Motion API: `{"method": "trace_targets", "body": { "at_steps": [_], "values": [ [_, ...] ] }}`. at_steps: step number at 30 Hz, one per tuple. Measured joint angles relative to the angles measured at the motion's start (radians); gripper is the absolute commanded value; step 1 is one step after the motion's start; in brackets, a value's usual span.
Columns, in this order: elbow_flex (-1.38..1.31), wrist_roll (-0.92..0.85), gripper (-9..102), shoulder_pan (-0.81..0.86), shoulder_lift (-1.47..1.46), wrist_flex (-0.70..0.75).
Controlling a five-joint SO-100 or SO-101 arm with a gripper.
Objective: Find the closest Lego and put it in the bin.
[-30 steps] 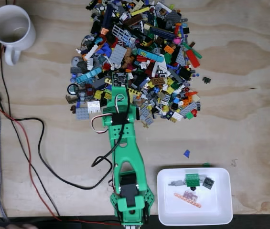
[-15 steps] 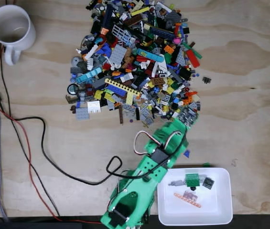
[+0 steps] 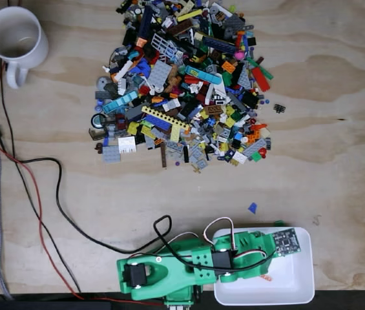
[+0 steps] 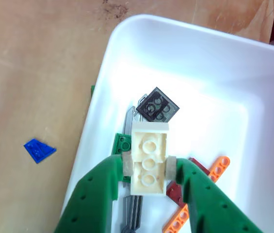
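In the wrist view my green gripper (image 4: 148,168) is shut on a cream white Lego brick (image 4: 149,158), holding it over the white bin (image 4: 175,53). Under it in the bin lie a dark grey plate (image 4: 157,105), a green piece (image 4: 123,143), a grey bar (image 4: 129,121) and an orange beam (image 4: 214,170). In the fixed view the green arm (image 3: 188,268) lies along the bottom edge and reaches right over the bin (image 3: 298,287). The big Lego pile (image 3: 182,84) sits at the top centre. A small blue piece (image 3: 252,207) (image 4: 39,150) lies on the table beside the bin.
A white mug (image 3: 15,40) stands at the top left of the fixed view. Black and red cables (image 3: 40,187) run down the left side and loop toward the arm's base. A small dark piece (image 3: 279,108) lies right of the pile.
The arm swung from the pile's lower edge to the right and down, and now hangs over the bin with the cream brick in its fingers.
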Motion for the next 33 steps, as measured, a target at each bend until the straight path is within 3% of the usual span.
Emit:
{"method": "trace_targets", "body": {
  "at_steps": [3, 6, 10, 12, 15, 19, 23, 27, 33],
  "values": [
    [0.029, -0.02, 6, 0.071, 0.025, -0.014],
    [0.034, -0.006, 22, 0.1, 0.04, -0.026],
    [0.023, 0.043, 35, 0.055, 0.043, -0.041],
    [-0.005, 0.077, 34, 0.02, 0.043, -0.044],
    [-0.091, 0.121, 23, -0.054, 0.026, -0.043],
    [-0.255, 0.19, 6, -0.287, -0.035, 0.014],
    [-0.37, 0.255, 0, -0.575, -0.08, 0.115],
    [-0.393, 0.31, 2, -0.896, -0.156, 0.186],
    [-0.374, 0.347, 3, -1.189, -0.304, 0.153]
  ]
}}
